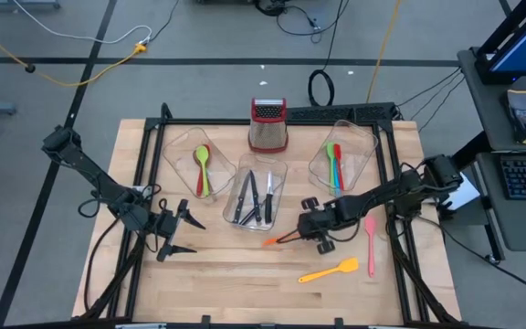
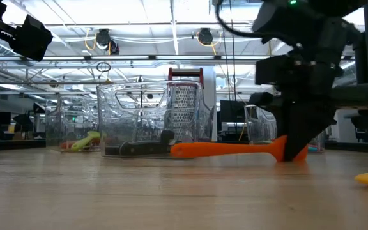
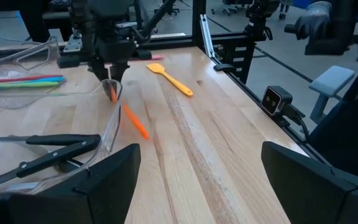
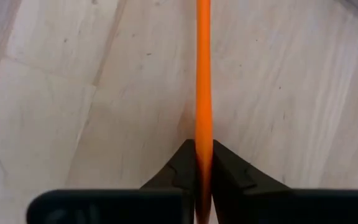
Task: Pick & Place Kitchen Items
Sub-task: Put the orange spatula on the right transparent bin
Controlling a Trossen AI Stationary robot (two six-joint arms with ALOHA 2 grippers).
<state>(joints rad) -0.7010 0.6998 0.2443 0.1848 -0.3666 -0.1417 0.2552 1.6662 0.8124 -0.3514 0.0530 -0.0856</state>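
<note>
Seen from above, the pale wooden table (image 1: 245, 274) carries the right gripper (image 1: 292, 238), clenched on the thin orange plastic utensil (image 1: 272, 241) near one end, before the clear knife tub (image 1: 279, 178). Toward the left edge, the left gripper (image 1: 183, 231) hangs with jaws released. At table height, this orange utensil (image 2: 229, 149) lies flat on the wood, its end between the dark fingers (image 2: 296, 144).

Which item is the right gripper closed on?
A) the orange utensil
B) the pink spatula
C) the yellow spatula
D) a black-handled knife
A: the right gripper has its fingers pinched shut on the thin orange utensil, which lies low over the wooden table.
</note>
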